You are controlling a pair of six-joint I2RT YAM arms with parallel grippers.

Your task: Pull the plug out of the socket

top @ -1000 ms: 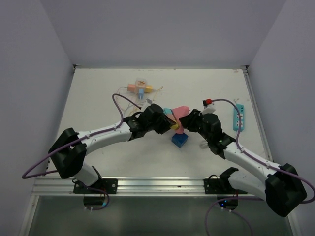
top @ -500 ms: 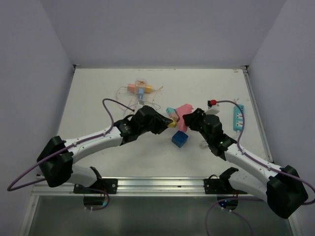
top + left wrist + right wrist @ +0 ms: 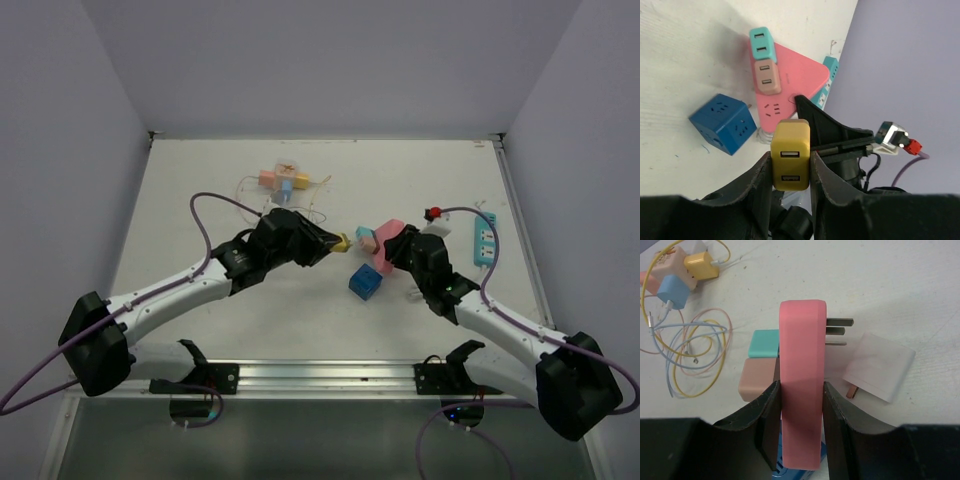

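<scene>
– Yellow block-shaped plastic plug (image 3: 790,150) with two USB ports: where do we find it?

– We find it pinched between the two fingers of the left claw (image 3: 791,172), held above the white worktop (image 3: 200,200). It is clear of the pink triangular plastic socket (image 3: 801,365); in the top view we see a gap between the two.

– And the socket itself?

– The right claw (image 3: 800,410) is clamped on its two flat sides and holds it on edge. A small teal plug (image 3: 764,343) and a tan plug (image 3: 757,379) sit side by side in one face. Next to the tan one, in the left wrist view, we make out a bare set of outlet holes. Its metal prongs (image 3: 839,331) stick out on the opposite side.

– What do we see around them?

– A dark blue cube-shaped socket (image 3: 365,282) lies on the worktop, just nearer to the arm bases than the pink one. A white square adapter (image 3: 880,367) lies close to the right claw. A teal power strip (image 3: 484,240) rests near the right edge. Well apart, at the far side, a cluster of pastel cubes (image 3: 283,180) sits among thin coiled cables (image 3: 695,347).
</scene>
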